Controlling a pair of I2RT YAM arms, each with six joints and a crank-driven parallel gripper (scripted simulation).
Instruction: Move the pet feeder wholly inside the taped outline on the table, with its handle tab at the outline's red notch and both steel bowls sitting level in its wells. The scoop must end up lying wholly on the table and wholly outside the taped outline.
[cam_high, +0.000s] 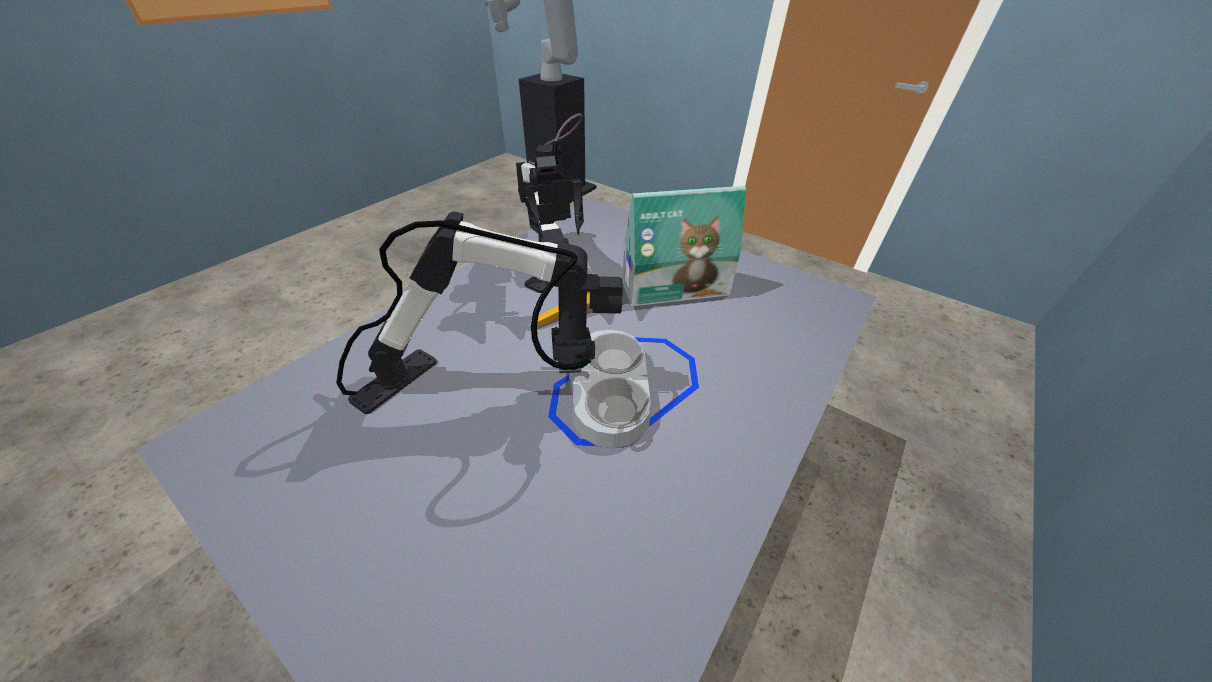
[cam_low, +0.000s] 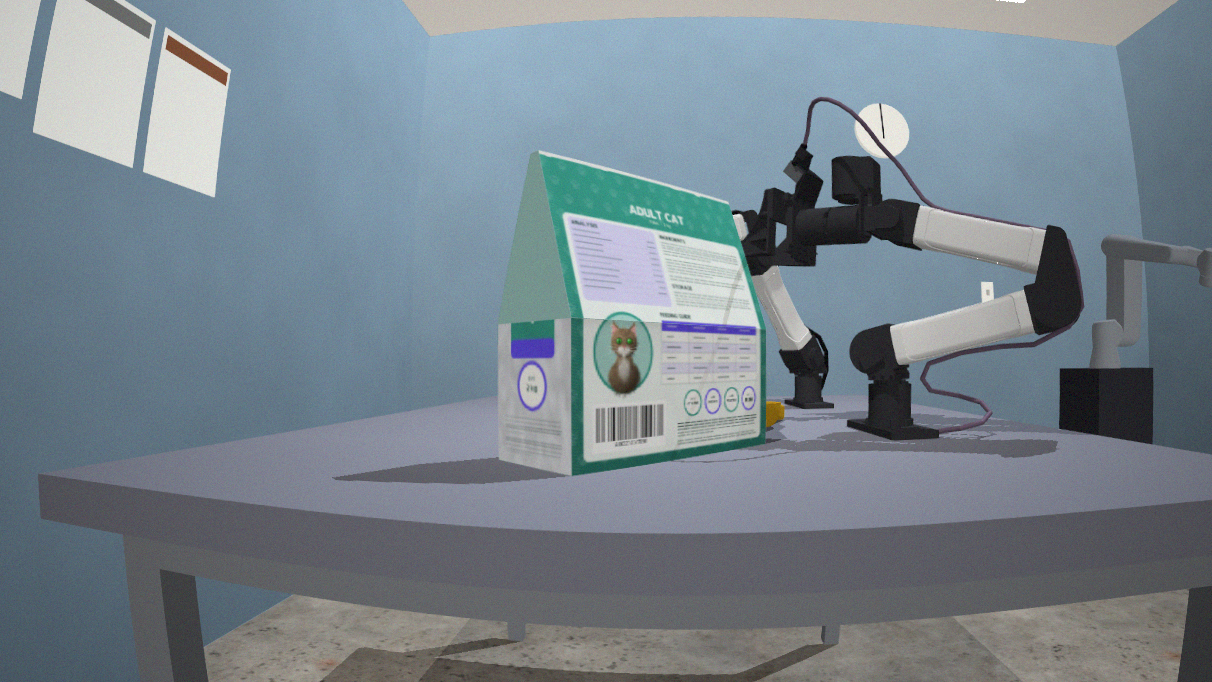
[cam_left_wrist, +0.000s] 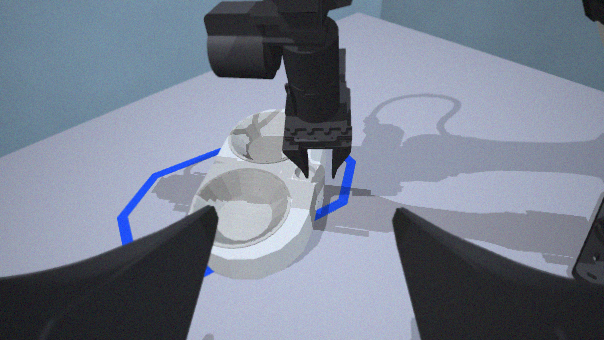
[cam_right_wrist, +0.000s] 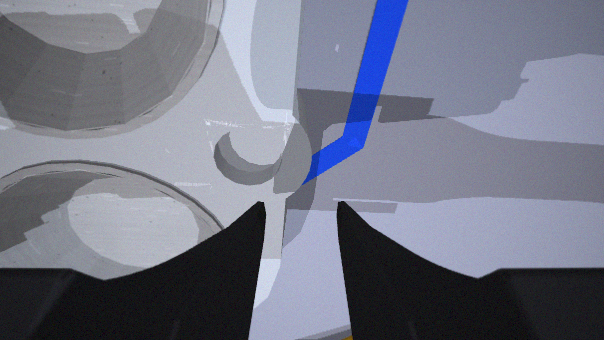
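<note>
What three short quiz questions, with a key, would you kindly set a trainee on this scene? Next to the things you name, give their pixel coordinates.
1. True or false: the pet feeder (cam_high: 611, 435) (cam_left_wrist: 280, 261) (cam_right_wrist: 175, 150) lies wholly inside the blue taped outline (cam_high: 695, 373) (cam_left_wrist: 125, 230) (cam_right_wrist: 372, 75).
2. Where is the visible part of the yellow scoop (cam_high: 552, 317) (cam_low: 774, 413) (cam_right_wrist: 349, 338)? A) inside the outline B) outside it C) in a steel bowl
3. Fill in: the upright food bag (cam_high: 686, 245) (cam_low: 669, 339) is printed "ADULT ____".

Key: 1 false; 2 B; 3 CAT

Feeder (cam_high: 611, 436) (cam_left_wrist: 260, 267) (cam_right_wrist: 165, 150) across outline (cam_high: 694, 373) (cam_left_wrist: 135, 197) (cam_right_wrist: 372, 65), scoop (cam_high: 557, 316) apparently behind, bag (cam_high: 684, 245) (cam_low: 635, 313) beyond.
</note>
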